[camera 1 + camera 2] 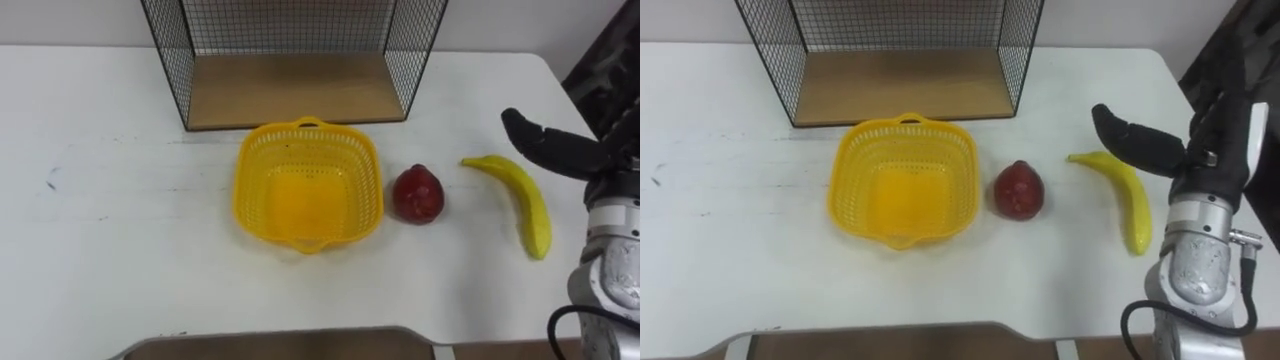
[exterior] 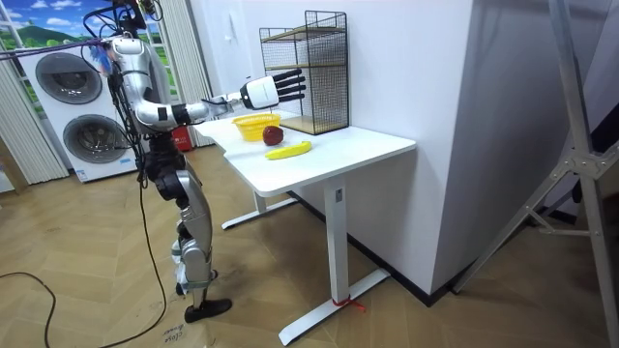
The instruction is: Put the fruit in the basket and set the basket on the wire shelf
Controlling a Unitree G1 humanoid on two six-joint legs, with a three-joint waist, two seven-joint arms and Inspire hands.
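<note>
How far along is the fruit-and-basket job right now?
Nothing is done yet: the yellow basket sits empty on the table in front of the wire shelf. The red fruit and the banana lie on the table to its right. In hand: the right hand hovers open near the banana, holding nothing. Left: both fruits into the basket, then the basket onto the shelf.

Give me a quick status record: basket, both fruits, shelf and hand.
basket: on the table, no fruit inside
wire shelf: on the table, directly behind the basket
red fruit: on the table, right of the basket, not touching it
banana: on the table, right of the red fruit
right hand: open, raised near the banana, holding nothing
</note>
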